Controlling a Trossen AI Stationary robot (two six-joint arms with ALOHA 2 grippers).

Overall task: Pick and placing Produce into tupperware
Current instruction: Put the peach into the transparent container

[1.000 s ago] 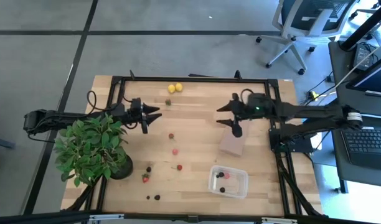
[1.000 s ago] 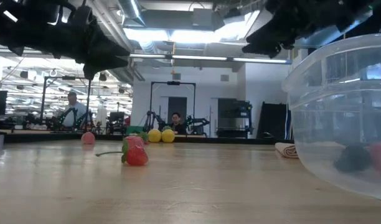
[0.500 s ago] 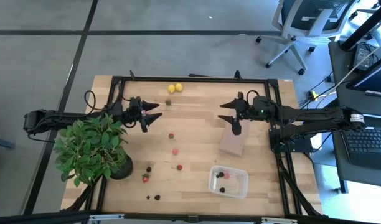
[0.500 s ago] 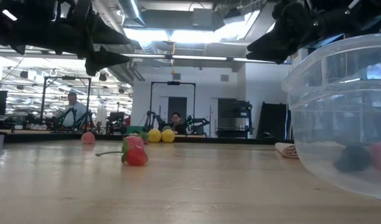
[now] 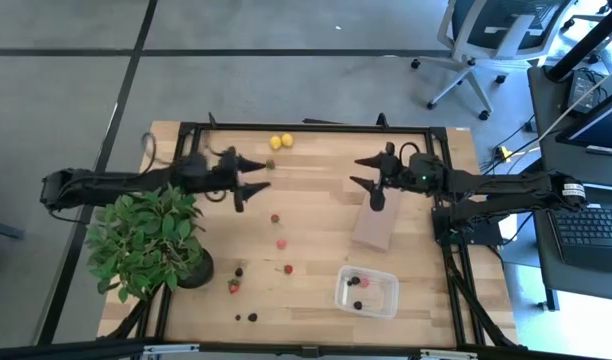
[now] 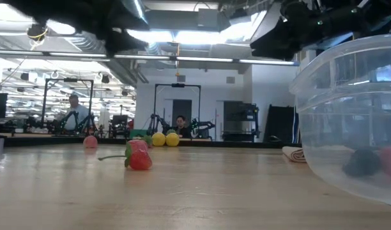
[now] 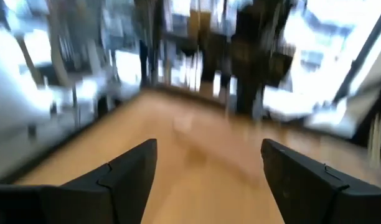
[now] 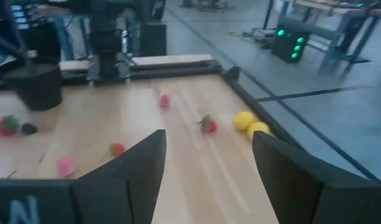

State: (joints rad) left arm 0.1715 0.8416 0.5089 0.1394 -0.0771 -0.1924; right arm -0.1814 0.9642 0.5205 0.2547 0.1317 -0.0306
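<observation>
Plant point(image 5: 146, 240) sits at the table's left edge, and just past it the left gripper point(image 5: 248, 175) hovers with fingers spread wide, empty. Produce point(image 5: 280, 243) lies scattered mid-table, two lemons point(image 5: 281, 141) at the far edge. Right gripper point(image 5: 371, 176) gapes wide above the brown block point(image 5: 374, 229). Tupperware point(image 5: 367, 291) waits near the front right, a few pieces inside.

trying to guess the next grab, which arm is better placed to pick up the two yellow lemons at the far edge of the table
Left, probably. The open left gripper hangs just beside the lemons, with a small strawberry between. The right gripper, also open and empty, is farther across the table, above the brown block.
</observation>
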